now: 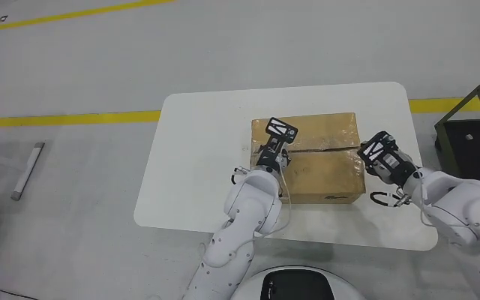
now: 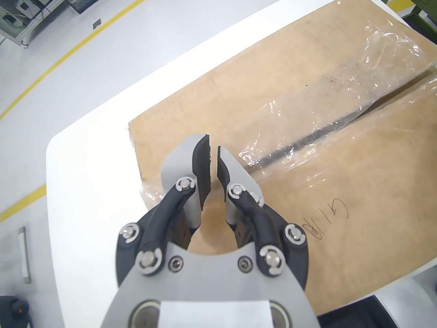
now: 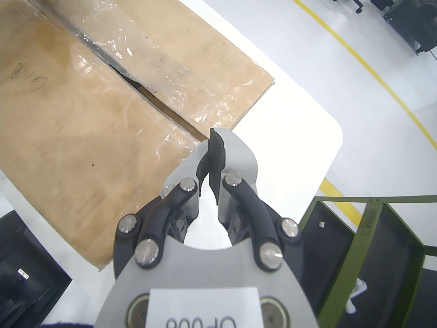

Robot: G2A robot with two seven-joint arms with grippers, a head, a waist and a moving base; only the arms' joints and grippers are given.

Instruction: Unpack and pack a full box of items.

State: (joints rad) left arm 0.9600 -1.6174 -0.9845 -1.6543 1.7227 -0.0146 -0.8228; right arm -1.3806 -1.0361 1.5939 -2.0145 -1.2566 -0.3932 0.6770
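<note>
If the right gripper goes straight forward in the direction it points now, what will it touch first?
Most likely the cardboard box. The right gripper, fingers shut, points at the end of the seam between the top flaps, where a gap shows. Depth is unclear; the tips may be close.

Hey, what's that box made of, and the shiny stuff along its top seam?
The box looks like plain brown cardboard: matte, with rough fibrous edges. Along the seam is probably clear plastic tape: see-through, glossy, wrinkled and catching glare.
</note>
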